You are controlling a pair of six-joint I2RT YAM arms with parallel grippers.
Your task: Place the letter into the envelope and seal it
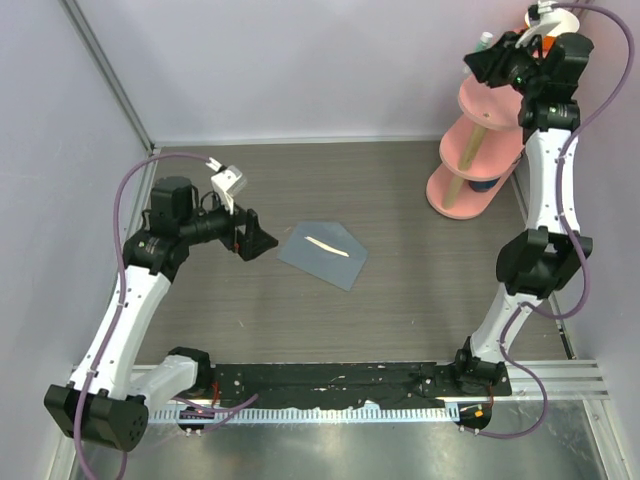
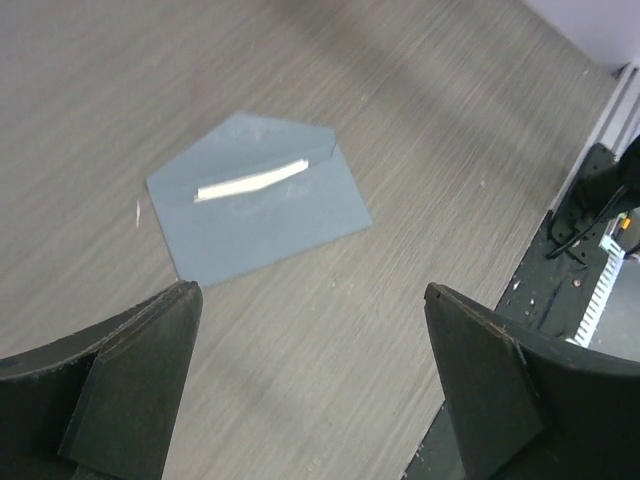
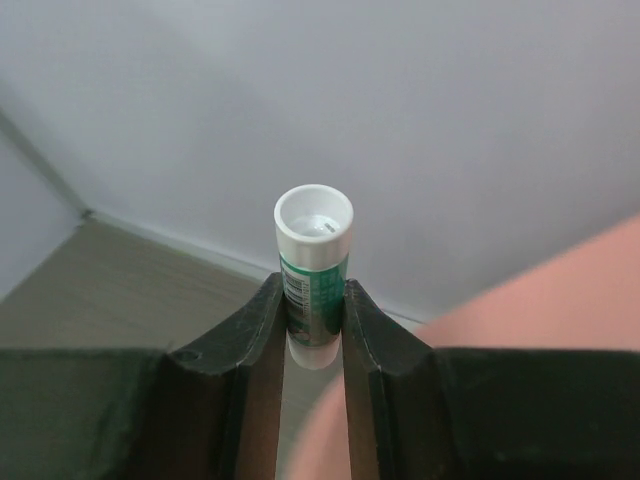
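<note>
Mia: What is over on the left?

Tom: The left gripper (image 2: 310, 295). Its two black fingers are spread really wide, and nothing is between them. It hangs over the brown table (image 1: 420, 300) and points toward the middle.

Mia: Is it touching anything?

Tom: No. It is near the envelope (image 1: 322, 254), but there is a gap between them.

Mia: Where is the envelope?

Tom: It lies flat on the table, about in the middle, just to the right of the left gripper. It is blue-grey. Its pointy flap is open and lies flat too. A thin white strip (image 2: 250, 182) runs across it, close to where the flap meets the rest.

Mia: Can you see what is inside it?

Tom: No, I cannot tell.

Mia: What is on the right?

Tom: A pink stand (image 1: 470, 150) with round shelves, one over the other. It is in the far right corner, by the wall. The right arm reaches up tall beside it, all the way to the top shelf.

Mia: And the gripper on that arm?

Tom: The right gripper (image 3: 312, 290) is up by the top shelf. Its fingers are close together and squeeze a small tube (image 3: 314, 250), one finger on each side.

Mia: What does the tube look like?

Tom: It stands straight up. It has a round white top and a green label. I cannot tell if its bottom sits on the shelf
</note>
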